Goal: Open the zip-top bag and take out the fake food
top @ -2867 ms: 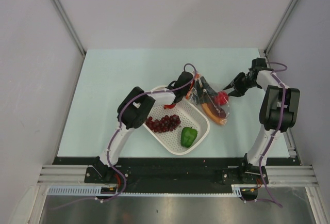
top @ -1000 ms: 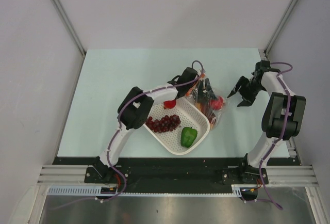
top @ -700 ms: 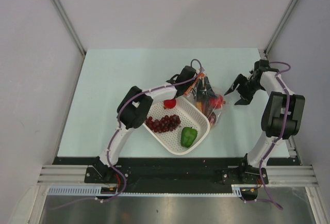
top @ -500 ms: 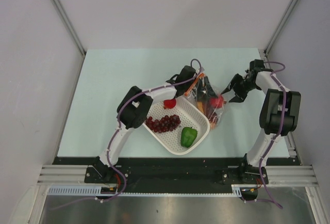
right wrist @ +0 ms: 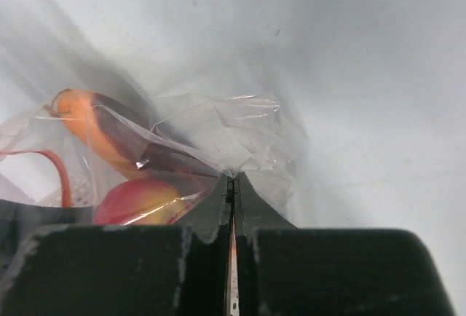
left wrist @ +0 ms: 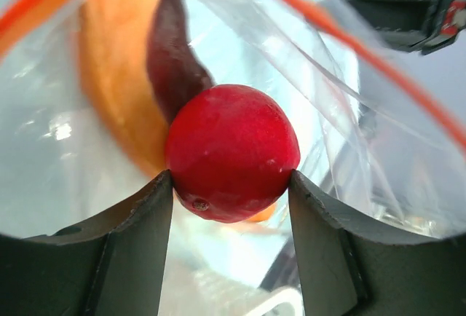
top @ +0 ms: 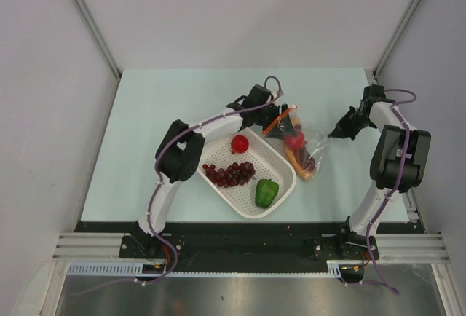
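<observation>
In the top view, the zip-top bag [top: 304, 148] lay on the table [top: 145, 127] right of centre, just beside the upper right rim of the white basket [top: 280, 185]. The left gripper [top: 282, 119] reached into the bag's upper left end, at the orange-red zipper strip [top: 274, 123]. A red round fruit [top: 295, 140] and an orange carrot-like piece [top: 300, 162] showed through the plastic. The right gripper [top: 335, 133] sat at the bag's right edge. In the basket lay a second red fruit [top: 239, 143], a grape bunch [top: 231, 173] and a green bell pepper [top: 266, 192].

In the left wrist view, the zipper strip crossed both upper corners of the frame. At centre, the gripper's fingers [left wrist: 138, 243] stood partly apart, touching the red round fruit on both sides and gripping it inside the bag. The carrot-like piece lay behind it at upper left.

In the right wrist view, the jaws met at lower centre with no gap and pinched a fold of the bag's clear film. The carrot-like piece and the red fruit showed through the plastic at left.
</observation>
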